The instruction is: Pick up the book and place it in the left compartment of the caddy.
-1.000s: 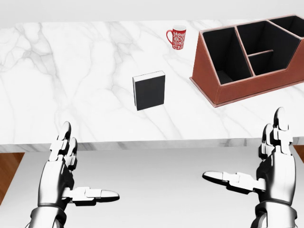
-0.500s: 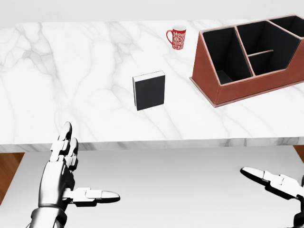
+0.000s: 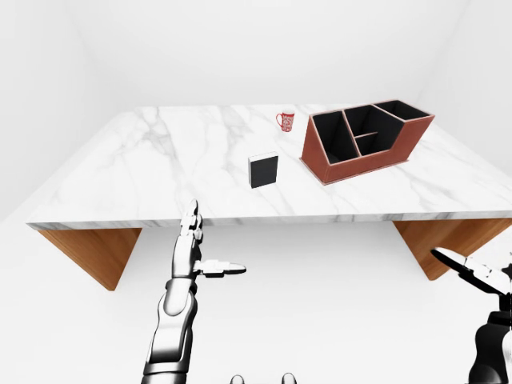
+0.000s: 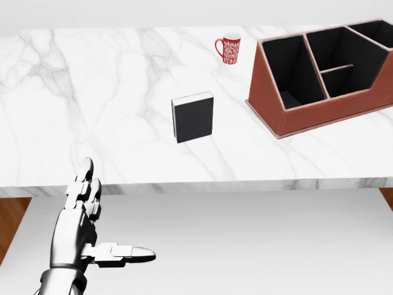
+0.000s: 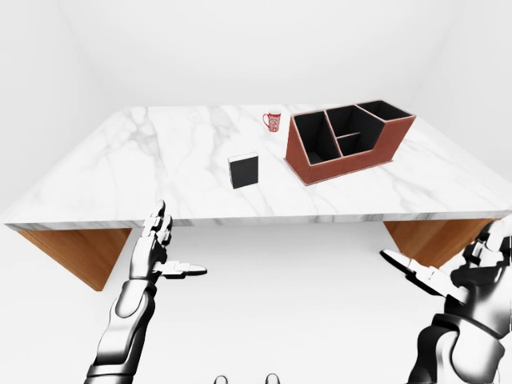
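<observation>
Beyond both open hands, the book stood upright on the desk.
Left hand and right hand held nothing; book likely stiff, light, best pinched across its covers.

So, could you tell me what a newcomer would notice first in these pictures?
Probably the reddish-brown leather caddy with black compartments at the head view's upper right on the white marble table. Left of it a black book stands upright, a red patterned mug beyond, and the silver left hand hovers open below.

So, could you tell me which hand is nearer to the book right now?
Left. The left hand hovers open below the book, off the table's edge; the right hand sits low at the view's far right.
</observation>
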